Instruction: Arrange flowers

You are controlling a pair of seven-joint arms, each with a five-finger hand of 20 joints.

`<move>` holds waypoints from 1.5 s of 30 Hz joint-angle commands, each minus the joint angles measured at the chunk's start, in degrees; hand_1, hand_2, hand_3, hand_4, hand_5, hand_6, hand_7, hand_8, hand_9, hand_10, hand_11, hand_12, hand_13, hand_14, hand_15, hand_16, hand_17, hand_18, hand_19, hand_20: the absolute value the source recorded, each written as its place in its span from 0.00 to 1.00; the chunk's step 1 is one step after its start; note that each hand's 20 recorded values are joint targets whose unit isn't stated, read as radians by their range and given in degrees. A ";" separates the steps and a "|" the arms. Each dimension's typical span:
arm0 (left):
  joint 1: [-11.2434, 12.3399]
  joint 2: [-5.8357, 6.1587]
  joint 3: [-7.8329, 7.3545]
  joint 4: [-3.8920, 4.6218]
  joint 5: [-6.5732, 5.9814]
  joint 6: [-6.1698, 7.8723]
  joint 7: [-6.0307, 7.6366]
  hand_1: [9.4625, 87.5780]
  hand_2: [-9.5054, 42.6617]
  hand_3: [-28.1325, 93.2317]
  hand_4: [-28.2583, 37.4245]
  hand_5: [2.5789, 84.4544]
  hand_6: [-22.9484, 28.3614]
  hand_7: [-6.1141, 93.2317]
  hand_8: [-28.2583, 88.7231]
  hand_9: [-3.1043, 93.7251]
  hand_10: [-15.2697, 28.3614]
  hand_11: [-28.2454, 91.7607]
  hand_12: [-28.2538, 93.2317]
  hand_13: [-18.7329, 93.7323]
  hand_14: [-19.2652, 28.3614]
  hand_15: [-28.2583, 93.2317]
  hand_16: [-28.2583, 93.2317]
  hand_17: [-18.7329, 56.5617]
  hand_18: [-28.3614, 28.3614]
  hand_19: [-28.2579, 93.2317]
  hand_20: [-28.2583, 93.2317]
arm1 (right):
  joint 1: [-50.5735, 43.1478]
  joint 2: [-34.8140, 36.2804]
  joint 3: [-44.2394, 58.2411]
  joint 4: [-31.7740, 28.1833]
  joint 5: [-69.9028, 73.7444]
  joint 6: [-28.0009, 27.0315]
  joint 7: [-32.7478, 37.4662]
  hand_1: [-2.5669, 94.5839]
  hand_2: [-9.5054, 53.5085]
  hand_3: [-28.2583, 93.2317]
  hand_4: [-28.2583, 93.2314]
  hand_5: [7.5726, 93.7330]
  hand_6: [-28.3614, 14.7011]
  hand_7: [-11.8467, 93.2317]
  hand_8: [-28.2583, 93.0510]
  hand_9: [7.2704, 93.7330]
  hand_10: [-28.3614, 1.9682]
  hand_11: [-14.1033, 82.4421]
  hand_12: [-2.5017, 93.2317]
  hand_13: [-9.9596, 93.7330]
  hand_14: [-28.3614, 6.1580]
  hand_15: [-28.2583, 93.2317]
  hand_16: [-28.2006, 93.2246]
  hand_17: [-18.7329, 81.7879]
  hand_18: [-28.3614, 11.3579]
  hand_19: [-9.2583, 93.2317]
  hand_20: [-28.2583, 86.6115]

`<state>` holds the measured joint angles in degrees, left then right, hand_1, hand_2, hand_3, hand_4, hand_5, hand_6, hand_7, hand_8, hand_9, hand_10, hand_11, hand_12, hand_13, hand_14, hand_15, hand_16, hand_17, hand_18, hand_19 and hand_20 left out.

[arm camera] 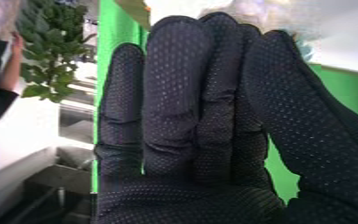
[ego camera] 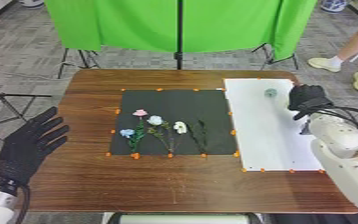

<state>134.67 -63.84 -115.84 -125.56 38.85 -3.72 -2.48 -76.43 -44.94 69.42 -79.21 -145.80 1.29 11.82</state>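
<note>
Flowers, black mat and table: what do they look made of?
The flowers could be fabric or real; small, pale petals don't settle it. The black mat seems matte card or felt, showing no shine. The table looks like wood, brown with grain.

We note a pink bloom [ego camera: 140,113], farthest off; a blue bloom [ego camera: 127,133] nearer and left; a pale blue-white bloom [ego camera: 155,120] right of the pink; then a white bloom [ego camera: 180,128]. Rightmost, a dark green sprig [ego camera: 201,136]. All lie flat on the black mat [ego camera: 162,101], stems toward us, unbundled.
</note>
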 commanded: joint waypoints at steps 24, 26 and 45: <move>0.30 -0.32 0.02 0.24 -0.06 -0.44 -0.33 0.19 0.17 0.81 0.00 0.30 0.49 0.27 0.14 0.26 0.59 0.43 0.36 0.31 0.68 0.52 0.22 0.10 0.83 0.57 0.29 | 0.77 -1.67 -1.83 -0.92 3.62 -8.09 9.73 0.26 0.00 1.00 0.00 0.22 0.53 0.41 0.08 0.26 0.65 0.41 0.21 0.43 0.58 0.47 0.33 0.29 0.23 0.64 0.42; 0.15 -0.48 -0.08 0.26 0.05 -0.60 -0.53 0.19 0.17 0.81 0.00 0.30 0.49 0.27 0.14 0.26 0.59 0.43 0.36 0.31 0.68 0.52 0.22 0.10 0.83 0.57 0.29 | 1.13 -1.02 -4.51 0.55 3.03 -0.98 10.89 0.28 0.00 1.00 0.00 0.24 0.56 0.42 0.07 0.30 0.65 0.43 0.21 0.47 0.61 0.49 0.33 0.30 0.24 0.65 0.42; 0.88 -0.63 -0.28 -0.02 -0.08 -0.20 -0.11 0.19 0.17 0.81 0.00 0.30 0.49 0.27 0.14 0.26 0.59 0.43 0.36 0.32 0.68 0.52 0.22 0.10 0.83 0.57 0.29 | 4.27 -3.52 -8.06 -7.42 4.76 10.90 3.43 0.54 0.00 0.93 0.00 0.76 0.76 0.59 0.13 0.94 0.90 0.35 0.51 0.88 0.86 0.63 0.54 0.47 0.34 0.82 0.54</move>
<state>134.49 -64.08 -115.88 -125.59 38.89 -3.84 -2.46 -75.46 -45.83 63.64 -80.00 -145.02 9.31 18.87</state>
